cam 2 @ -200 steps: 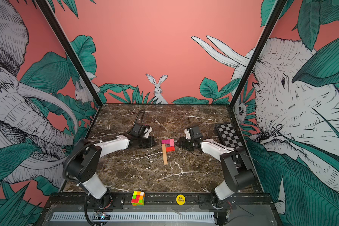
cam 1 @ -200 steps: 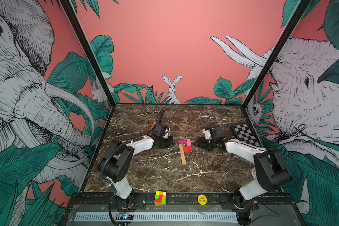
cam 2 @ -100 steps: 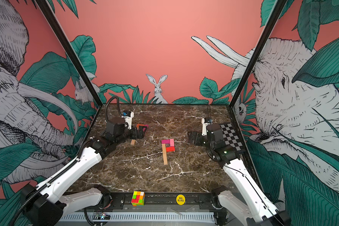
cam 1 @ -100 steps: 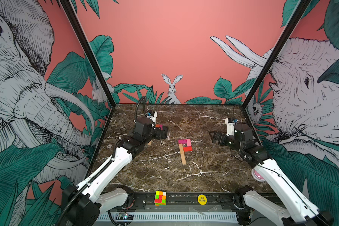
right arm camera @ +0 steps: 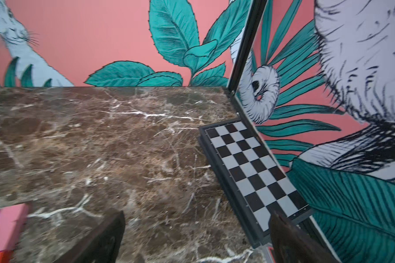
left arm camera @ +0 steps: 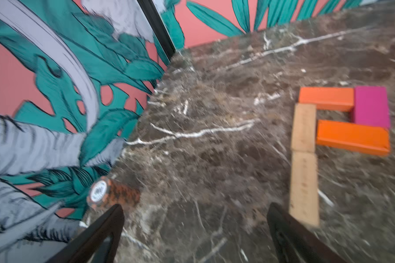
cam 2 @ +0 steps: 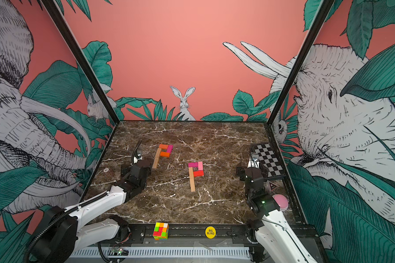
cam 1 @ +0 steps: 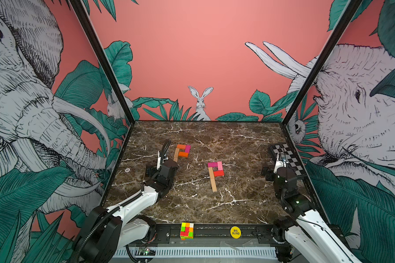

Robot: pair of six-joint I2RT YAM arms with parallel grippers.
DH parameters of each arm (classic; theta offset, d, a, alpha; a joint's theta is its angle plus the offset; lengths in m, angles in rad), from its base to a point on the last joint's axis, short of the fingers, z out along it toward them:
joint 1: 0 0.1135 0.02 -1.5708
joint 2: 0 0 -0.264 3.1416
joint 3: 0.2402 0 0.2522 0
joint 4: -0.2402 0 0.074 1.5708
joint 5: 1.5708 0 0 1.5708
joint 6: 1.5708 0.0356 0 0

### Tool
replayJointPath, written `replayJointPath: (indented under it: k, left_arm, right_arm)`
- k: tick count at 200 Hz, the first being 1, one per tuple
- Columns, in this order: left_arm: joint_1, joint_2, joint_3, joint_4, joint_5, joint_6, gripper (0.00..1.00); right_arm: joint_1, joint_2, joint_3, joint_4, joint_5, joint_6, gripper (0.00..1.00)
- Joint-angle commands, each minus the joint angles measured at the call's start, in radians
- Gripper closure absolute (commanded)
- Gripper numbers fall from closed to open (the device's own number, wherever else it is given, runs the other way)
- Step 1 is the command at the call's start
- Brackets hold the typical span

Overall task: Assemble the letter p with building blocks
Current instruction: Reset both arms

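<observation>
Left gripper withdrawn, tan stem front-to-back

The brown marble table carries a chessboard lying flat against its right edge. Left of the chessboard, near the table's middle, building blocks lie flat in a P. A magenta, a pink and a red one form the loop, and two tan ones end to end form the stem. Farther left of the chessboard and a little deeper lies a second P, made of two orange blocks, one magenta and a tan stem. Well apart from the chessboard, by the opposite edge, lies what looks like a poker chip. Near the chessboard, on its camera side, sits a small pink round thing.
</observation>
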Motion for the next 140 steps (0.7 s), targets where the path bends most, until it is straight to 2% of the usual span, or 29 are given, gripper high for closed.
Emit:
replayJointPath:
  k: [1,13,23,32,52,66,86,116,131,140]
  left_arm:
    - [0.039,-0.018,-0.007,0.199,-0.049,0.132,0.00]
    - [0.076,-0.012,-0.026,0.226,-0.030,0.165,0.00]
    - [0.116,-0.005,-0.035,0.195,-0.025,0.142,0.00]
    - [0.154,-0.010,-0.068,0.195,0.035,0.129,0.00]
    - [0.201,0.023,-0.212,0.506,0.127,0.189,0.01]
    - [0.227,0.072,-0.223,0.612,0.232,0.230,0.01]
    - [0.256,0.189,-0.221,0.796,0.310,0.258,0.00]
    - [0.319,0.401,-0.214,1.053,0.433,0.273,0.01]
    - [0.322,0.355,-0.189,0.894,0.522,0.262,0.00]
    - [0.335,0.384,-0.186,0.926,0.535,0.258,0.00]
  right_arm:
    - [-0.045,0.028,-0.081,0.277,0.086,-0.102,0.02]
    - [-0.076,0.058,-0.147,0.386,0.087,-0.086,0.02]
    - [-0.105,0.086,-0.174,0.423,0.075,-0.055,0.02]
    - [-0.125,0.118,-0.179,0.426,0.060,-0.033,0.02]
    - [-0.151,0.201,-0.202,0.504,0.052,-0.029,0.01]
    - [-0.172,0.282,-0.208,0.574,0.046,-0.037,0.02]
    - [-0.194,0.406,-0.208,0.703,0.040,-0.062,0.02]
    - [-0.214,0.487,-0.110,0.585,-0.040,-0.061,0.02]
    - [-0.216,0.506,-0.070,0.512,-0.064,-0.078,0.02]
    - [-0.216,0.492,-0.079,0.516,-0.084,-0.084,0.02]
